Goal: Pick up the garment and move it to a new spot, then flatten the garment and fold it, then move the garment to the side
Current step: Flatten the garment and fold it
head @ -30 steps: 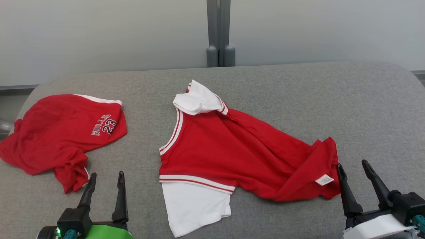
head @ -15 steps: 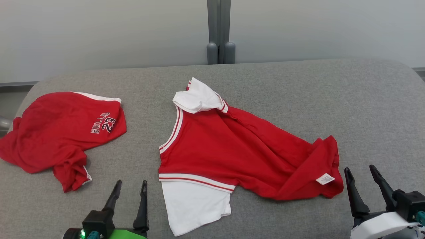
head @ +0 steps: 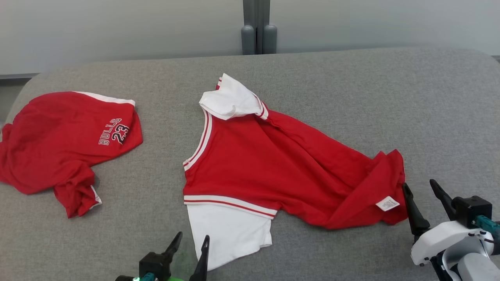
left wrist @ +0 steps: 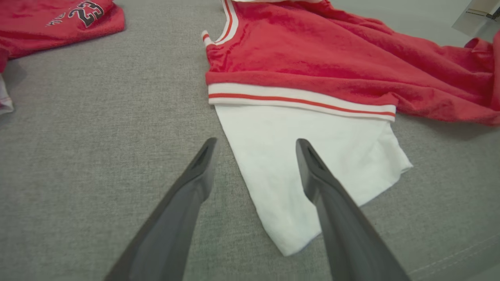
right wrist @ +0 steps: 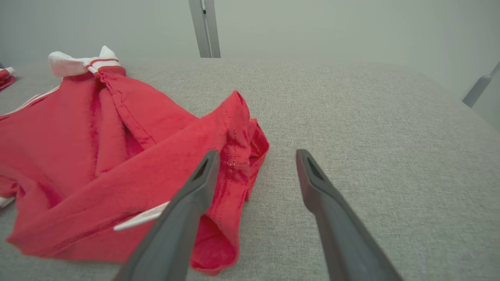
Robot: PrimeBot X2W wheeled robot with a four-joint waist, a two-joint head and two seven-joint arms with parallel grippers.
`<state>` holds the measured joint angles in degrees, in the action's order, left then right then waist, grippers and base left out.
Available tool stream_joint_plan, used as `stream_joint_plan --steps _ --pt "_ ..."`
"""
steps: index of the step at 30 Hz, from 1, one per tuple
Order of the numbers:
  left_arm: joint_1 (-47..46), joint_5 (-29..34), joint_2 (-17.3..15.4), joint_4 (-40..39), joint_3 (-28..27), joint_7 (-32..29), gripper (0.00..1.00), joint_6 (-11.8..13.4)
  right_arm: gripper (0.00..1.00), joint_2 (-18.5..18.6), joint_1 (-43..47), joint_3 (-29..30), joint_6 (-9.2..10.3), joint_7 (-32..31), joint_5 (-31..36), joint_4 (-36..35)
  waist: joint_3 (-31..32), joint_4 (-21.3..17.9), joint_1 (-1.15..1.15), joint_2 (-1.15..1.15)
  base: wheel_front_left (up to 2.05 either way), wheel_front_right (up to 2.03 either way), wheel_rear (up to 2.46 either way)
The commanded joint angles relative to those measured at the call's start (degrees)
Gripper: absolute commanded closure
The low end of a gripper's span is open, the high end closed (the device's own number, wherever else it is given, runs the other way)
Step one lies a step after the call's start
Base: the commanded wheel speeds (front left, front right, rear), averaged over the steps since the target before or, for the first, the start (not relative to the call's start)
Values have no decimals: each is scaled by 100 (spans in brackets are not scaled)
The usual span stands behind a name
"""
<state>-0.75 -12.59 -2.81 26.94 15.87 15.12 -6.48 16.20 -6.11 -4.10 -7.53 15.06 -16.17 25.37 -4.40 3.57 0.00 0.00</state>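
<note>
Garment (head: 273,168) near crumpled red cloth (head: 58,140)

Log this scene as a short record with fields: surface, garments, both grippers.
surface: grey fabric surface
target garment: red jersey, crumpled, white sleeve spread toward the robot
other garment: red Bulls shirt, bunched, to the robot's left
left gripper: jaws open, over the sleeve's edge
right gripper: jaws open, at the jersey's hem
held: nothing

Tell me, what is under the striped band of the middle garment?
A white cloth piece comes out from beneath the striped band, flat on the grey surface. Its upper part is covered.
</note>
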Motion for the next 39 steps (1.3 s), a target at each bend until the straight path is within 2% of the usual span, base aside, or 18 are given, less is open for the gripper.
stream_joint_plan --steps 1,17,18,19,20,21,22,29,32,39 --pt "-144 -51 -17 68 48 4 0 19 0 56 -140 -67 8 16 -46 123 -77 14 0 0 0 0 0" --pt "-440 -607 -17 908 847 -4 0 -18 2 318 -632 -872 8 17 -615 768 -305 96 0 0 0 0 0" --pt "-460 -658 -17 1003 957 -7 0 -29 40 330 -659 -914 8 17 -656 795 -310 100 0 0 0 0 0" --pt "-472 -720 -13 1067 1036 -11 0 -41 54 321 -676 -957 8 16 -697 804 -311 104 0 0 0 0 0" --pt "-510 -776 -6 1131 1135 -11 53 -52 100 322 -687 -990 8 16 -729 797 -313 112 0 0 0 0 0" --pt "-544 -811 -6 1192 1211 -19 89 -59 100 328 -682 -1019 8 16 -758 793 -316 117 0 0 0 0 0" --pt "-590 -873 -2 1245 1296 -23 100 -65 100 340 -664 -1048 8 16 -791 787 -316 122 0 0 0 0 0" --pt "-696 -1243 -15 1213 1440 -5 100 -18 100 345 -336 -1008 8 16 -864 508 -193 130 0 0 0 0 0" --pt "-601 -1417 -17 865 1220 2 100 13 100 362 -17 -866 8 16 -836 69 -97 141 0 0 0 0 0" --pt "-494 -1326 -18 -91 527 2 100 24 100 389 556 -607 8 16 -724 -920 63 64 0 0 0 0 0"
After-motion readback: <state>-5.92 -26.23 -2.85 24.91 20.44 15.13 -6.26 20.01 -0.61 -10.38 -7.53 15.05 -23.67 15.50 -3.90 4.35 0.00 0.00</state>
